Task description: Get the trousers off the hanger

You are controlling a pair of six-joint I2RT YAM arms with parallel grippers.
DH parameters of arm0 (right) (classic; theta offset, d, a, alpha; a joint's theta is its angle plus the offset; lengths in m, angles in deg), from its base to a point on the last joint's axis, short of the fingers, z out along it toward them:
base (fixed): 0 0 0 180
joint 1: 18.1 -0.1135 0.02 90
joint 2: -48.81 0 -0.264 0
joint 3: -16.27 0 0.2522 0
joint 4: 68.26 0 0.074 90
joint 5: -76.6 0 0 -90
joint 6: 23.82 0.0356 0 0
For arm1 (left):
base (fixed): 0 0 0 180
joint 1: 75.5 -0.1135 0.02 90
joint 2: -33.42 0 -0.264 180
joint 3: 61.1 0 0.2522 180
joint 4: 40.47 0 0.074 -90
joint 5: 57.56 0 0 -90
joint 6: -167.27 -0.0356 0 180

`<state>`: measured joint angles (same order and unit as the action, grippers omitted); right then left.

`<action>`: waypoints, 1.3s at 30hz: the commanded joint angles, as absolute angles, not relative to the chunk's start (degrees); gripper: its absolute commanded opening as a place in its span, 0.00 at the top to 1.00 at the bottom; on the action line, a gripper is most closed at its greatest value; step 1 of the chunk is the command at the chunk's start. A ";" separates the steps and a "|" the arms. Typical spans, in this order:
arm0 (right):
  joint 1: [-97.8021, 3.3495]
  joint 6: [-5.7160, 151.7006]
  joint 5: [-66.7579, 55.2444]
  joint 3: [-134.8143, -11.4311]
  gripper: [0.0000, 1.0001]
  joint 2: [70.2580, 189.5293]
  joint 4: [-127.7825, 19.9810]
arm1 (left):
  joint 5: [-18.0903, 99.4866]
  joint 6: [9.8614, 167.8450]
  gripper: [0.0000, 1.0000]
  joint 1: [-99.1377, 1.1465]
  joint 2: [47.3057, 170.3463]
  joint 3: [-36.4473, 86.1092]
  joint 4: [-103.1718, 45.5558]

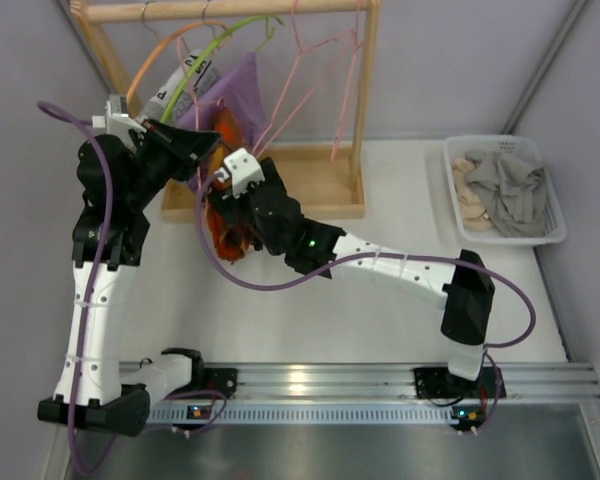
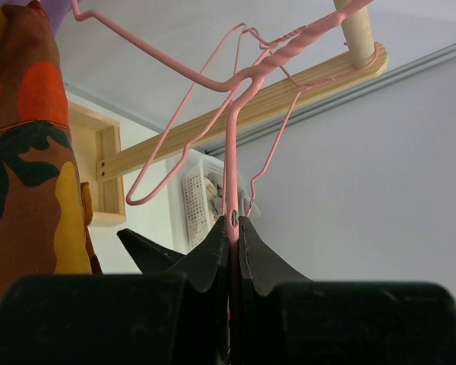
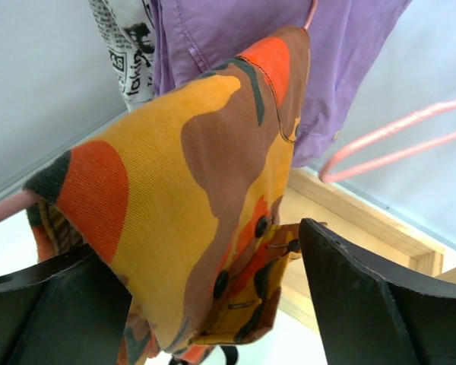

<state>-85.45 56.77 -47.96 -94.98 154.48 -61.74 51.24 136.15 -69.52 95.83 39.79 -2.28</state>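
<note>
The trousers point(image 1: 227, 232) are orange, yellow and brown patterned cloth hanging near the middle of the wooden rack. They show at the left of the left wrist view point(image 2: 26, 152) and fill the middle of the right wrist view point(image 3: 190, 190). My left gripper point(image 1: 202, 152) is shut on a pink hanger's wire point(image 2: 232, 160), which runs up between its fingers point(image 2: 213, 255). My right gripper point(image 3: 197, 239) is open, with the trousers' buttoned waist end hanging between its fingers point(image 3: 365, 289). In the top view it point(image 1: 230, 200) sits against the cloth.
The wooden rack's rail point(image 1: 230, 10) holds a purple garment point(image 1: 235, 95), a white printed garment point(image 1: 180, 85) and several empty pink hangers point(image 1: 325, 60). Its base point(image 1: 315, 190) lies on the table. A white basket point(image 1: 552, 190) of clothes stands at the right.
</note>
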 commanded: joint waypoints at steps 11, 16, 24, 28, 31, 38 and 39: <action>-82.97 53.52 -46.71 -92.42 0.90 152.53 -66.36 | 50.81 137.65 1.00 -69.87 94.24 43.63 -15.72; -81.73 53.87 -42.68 -93.55 1.00 149.98 -63.30 | 50.72 136.95 1.00 -69.87 93.45 41.70 -15.80; -81.12 53.34 -37.83 -105.41 1.00 147.78 -54.67 | 51.07 134.23 1.00 -69.87 90.90 33.01 -15.63; -78.84 54.57 -35.82 -107.00 1.00 145.41 -50.55 | 50.63 132.21 1.00 -69.87 89.67 30.54 -15.63; -76.91 55.63 -32.05 -107.61 1.00 143.48 -47.83 | 49.84 131.07 1.00 -69.87 88.79 28.26 -15.46; -74.53 56.33 -20.44 -110.07 1.00 139.69 -41.41 | 50.10 129.66 1.00 -69.87 88.53 24.91 -14.49; -74.26 57.20 -19.91 -110.77 1.00 139.43 -41.05 | 50.45 129.22 1.00 -69.87 88.44 24.47 -14.14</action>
<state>-75.11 55.35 -25.47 -103.88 146.04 -35.95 50.94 132.47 -69.52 89.78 25.48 -9.67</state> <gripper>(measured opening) 0.049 0.090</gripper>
